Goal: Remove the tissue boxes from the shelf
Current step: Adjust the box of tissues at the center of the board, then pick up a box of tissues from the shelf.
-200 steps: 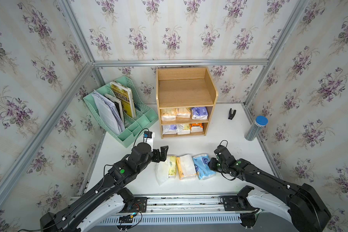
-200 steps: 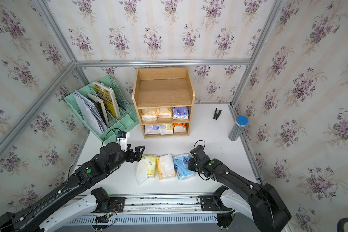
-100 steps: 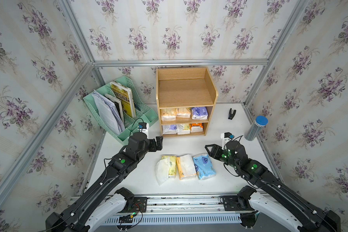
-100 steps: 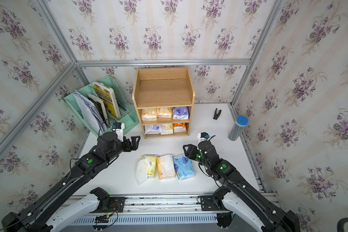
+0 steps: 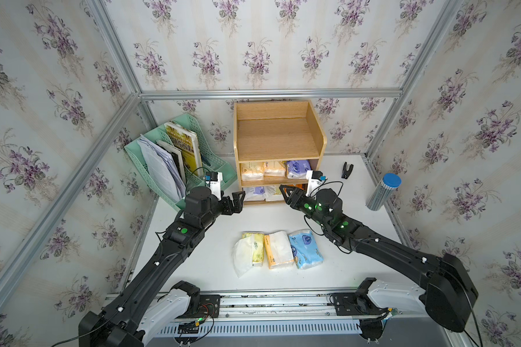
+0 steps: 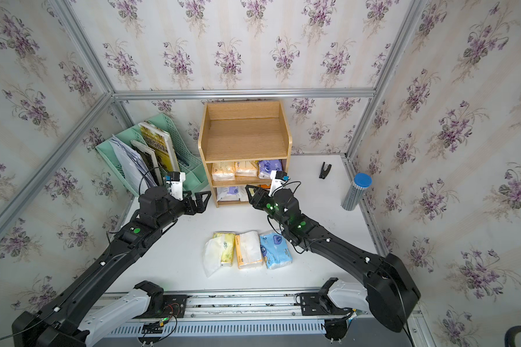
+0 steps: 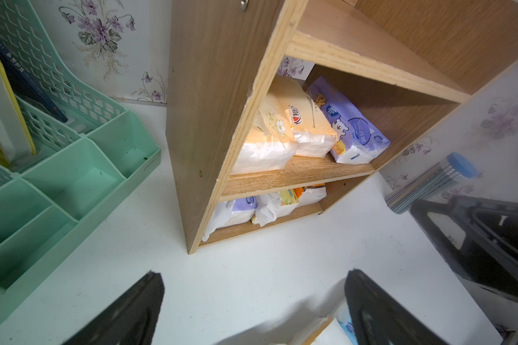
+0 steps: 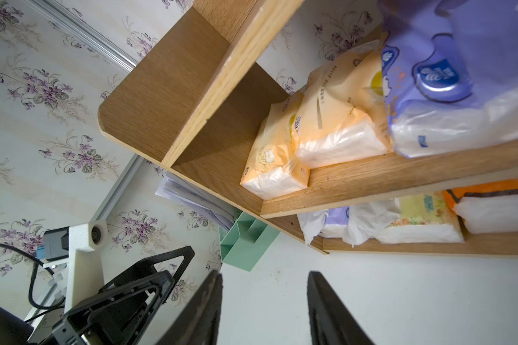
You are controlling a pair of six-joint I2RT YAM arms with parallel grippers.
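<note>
- The table (image 5: 358, 216) is my working floor. Its near middle is where I lay things down, within easy reach of both arms.
- The shelf (image 5: 278, 141) stands at the far centre against the wall with its open front facing me, so both arms come at it from the near side. Its top tier is bare wood.
- The file rack (image 5: 214, 168) sits just left of the shelf. I judge that leaves my left arm little room to swing.
- The left gripper (image 5: 237, 202) hovers at the shelf's near left corner, level with the middle tier. Its jaws are spread wide and hold nothing.
- The right gripper (image 5: 285, 192) hangs in front of the right end of the bottom tier, hiding part of it from above. Its jaws are parted to a middling gap and empty, which I read as about right for a pack's narrow side.
- Three tissue packs (image 5: 278, 249) lie side by side on the near centre of the table, yellow, pale orange and light blue, clear of the reach path.
- Six are left in the shelf. The middle row (image 5: 273, 168) is two pale orange and one purple. The bottom row (image 5: 260, 193) is purple, yellow and bright orange, with loose white tissue spilling out on the left. I would grip the wrapped body, not that tissue.
</note>
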